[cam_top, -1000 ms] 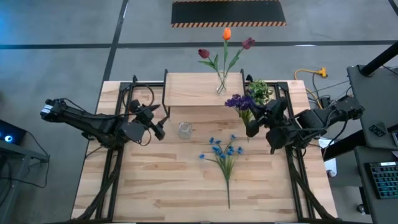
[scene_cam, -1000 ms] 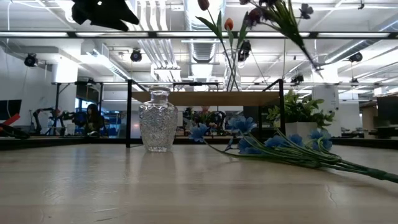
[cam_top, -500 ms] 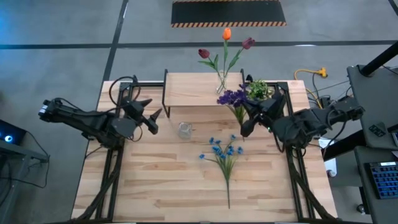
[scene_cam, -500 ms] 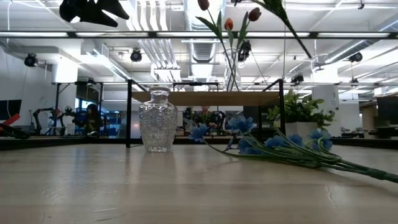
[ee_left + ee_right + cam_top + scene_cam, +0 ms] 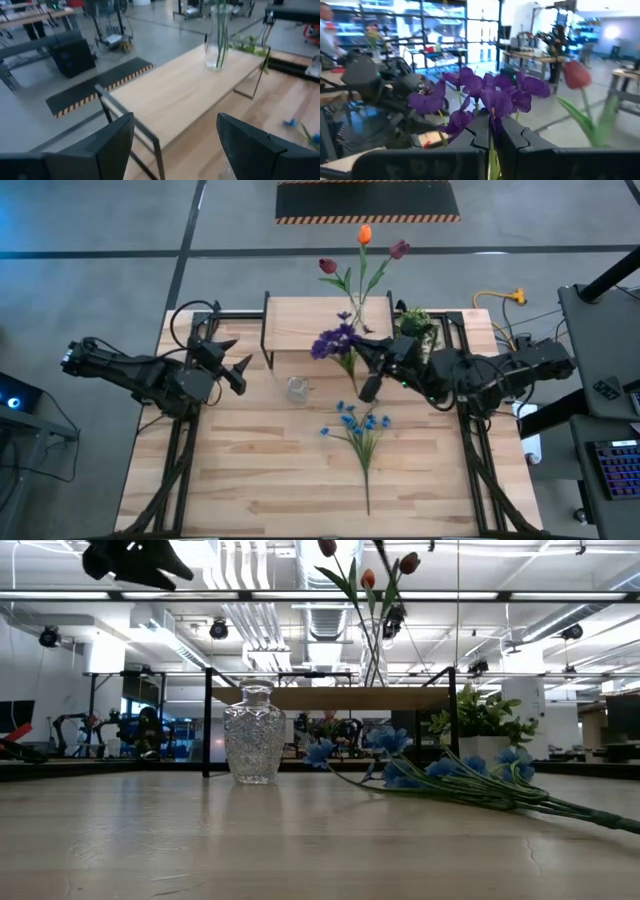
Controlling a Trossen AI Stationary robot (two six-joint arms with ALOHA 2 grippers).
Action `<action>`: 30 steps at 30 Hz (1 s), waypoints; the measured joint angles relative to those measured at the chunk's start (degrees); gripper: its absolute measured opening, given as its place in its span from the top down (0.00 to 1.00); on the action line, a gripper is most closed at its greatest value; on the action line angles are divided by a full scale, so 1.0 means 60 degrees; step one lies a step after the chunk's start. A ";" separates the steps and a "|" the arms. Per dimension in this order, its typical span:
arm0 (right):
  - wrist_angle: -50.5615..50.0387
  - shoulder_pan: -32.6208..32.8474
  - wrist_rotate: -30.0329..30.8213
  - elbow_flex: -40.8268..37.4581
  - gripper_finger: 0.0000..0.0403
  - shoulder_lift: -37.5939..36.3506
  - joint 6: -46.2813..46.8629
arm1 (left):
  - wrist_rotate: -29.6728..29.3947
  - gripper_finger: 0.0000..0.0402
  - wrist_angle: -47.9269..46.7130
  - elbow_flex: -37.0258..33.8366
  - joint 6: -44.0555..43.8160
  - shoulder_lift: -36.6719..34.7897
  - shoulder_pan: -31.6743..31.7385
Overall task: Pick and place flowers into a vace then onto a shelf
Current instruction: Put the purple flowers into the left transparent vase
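**A:** Above the table, the right gripper [image 5: 368,388] is clenched on the stem of the purple bunch [image 5: 335,342], blooms high near the shelf [image 5: 305,325]. Where should it go?

**B:** Into the small glass vase [image 5: 297,388] on the table, probably. Tilt the stem upright, line its tip over the narrow neck, then lower slowly.

**A:** And the left gripper [image 5: 232,362]?

**B:** Spread wide, empty, hovering left of the vase. The blue bunch [image 5: 360,425] lies flat on the table; the tulips [image 5: 362,255] already stand in a tall vase [image 5: 356,315] on the shelf.
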 joint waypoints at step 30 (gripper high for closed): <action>0.2987 -0.1653 -0.2923 0.0299 0.98 0.2529 -0.0183 | 0.1542 0.34 -0.3817 0.0000 -0.1680 -0.0651 -0.0004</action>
